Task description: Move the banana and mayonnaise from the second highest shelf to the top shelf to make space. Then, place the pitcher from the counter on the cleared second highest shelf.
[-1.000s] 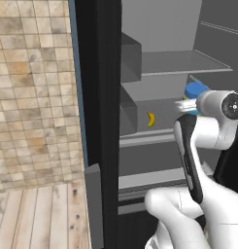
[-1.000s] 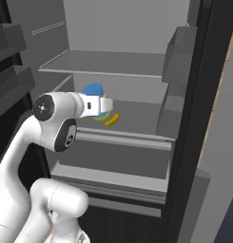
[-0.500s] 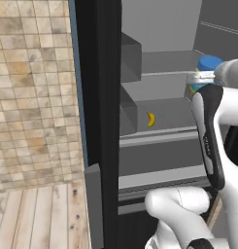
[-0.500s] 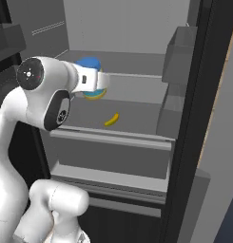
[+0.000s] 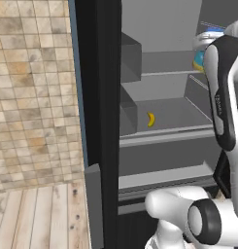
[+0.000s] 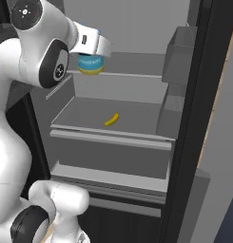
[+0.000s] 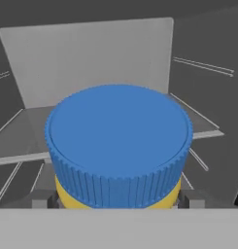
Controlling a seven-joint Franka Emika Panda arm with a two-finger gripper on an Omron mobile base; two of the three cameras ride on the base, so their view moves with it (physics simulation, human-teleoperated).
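An open fridge with grey shelves. The robot's gripper (image 6: 92, 56) has its fingers spread wide and clamped on the mayonnaise (image 6: 91, 64), a short round jar with a blue lid, held from the front at the level of the top shelf (image 6: 132, 75), near its front left end. In the hand view the ribbed blue lid fills the centre, with the yellow band just under it and the grey shelf stretching toward twelve o'clock. The jar looks rigid, smooth-sided and probably fairly heavy for its size; the grip across the lid and upper body seems sound, though a smooth wall could slip if tilted. The banana (image 6: 111, 119) lies alone on the second highest shelf (image 6: 113, 135), about five o'clock from the jar. It is small, light and soft, likely best pinched gently across its middle.
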